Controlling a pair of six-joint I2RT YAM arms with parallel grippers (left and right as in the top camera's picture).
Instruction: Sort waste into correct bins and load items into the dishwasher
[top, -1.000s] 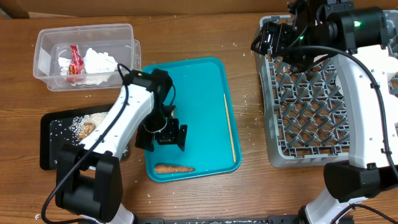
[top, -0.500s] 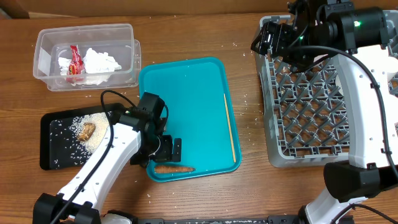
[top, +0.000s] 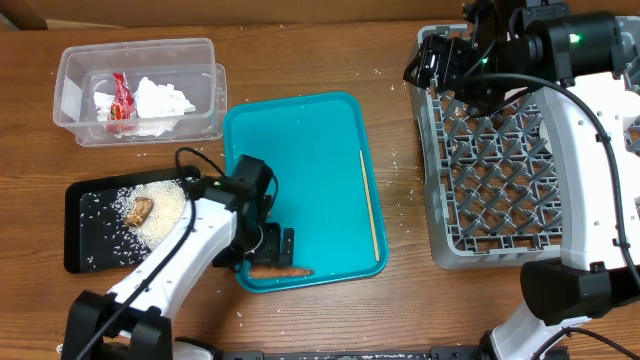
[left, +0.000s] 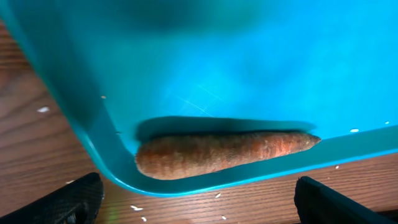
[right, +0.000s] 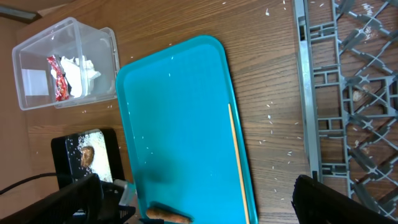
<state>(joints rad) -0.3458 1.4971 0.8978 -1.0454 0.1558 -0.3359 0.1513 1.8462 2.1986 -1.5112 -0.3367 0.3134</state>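
Observation:
An orange carrot (top: 280, 270) lies in the front left corner of the teal tray (top: 310, 160). A thin wooden chopstick (top: 369, 205) lies along the tray's right side. My left gripper (top: 268, 250) hangs just above the carrot, open and empty. In the left wrist view the carrot (left: 224, 152) lies against the tray's rim (left: 93, 130), with my left gripper (left: 199, 205) spread wide on either side of it. My right gripper (top: 440, 65) is open and empty, high over the back left corner of the grey dish rack (top: 500, 170).
A clear bin (top: 140, 90) at the back left holds a red wrapper and white tissue. A black tray (top: 85, 215) with rice and a food scrap sits left of the teal tray. Rice grains lie scattered on the wooden table.
My left arm has moved from the tray's middle left toward the front corner and now hovers over the carrot. The right arm has not moved.

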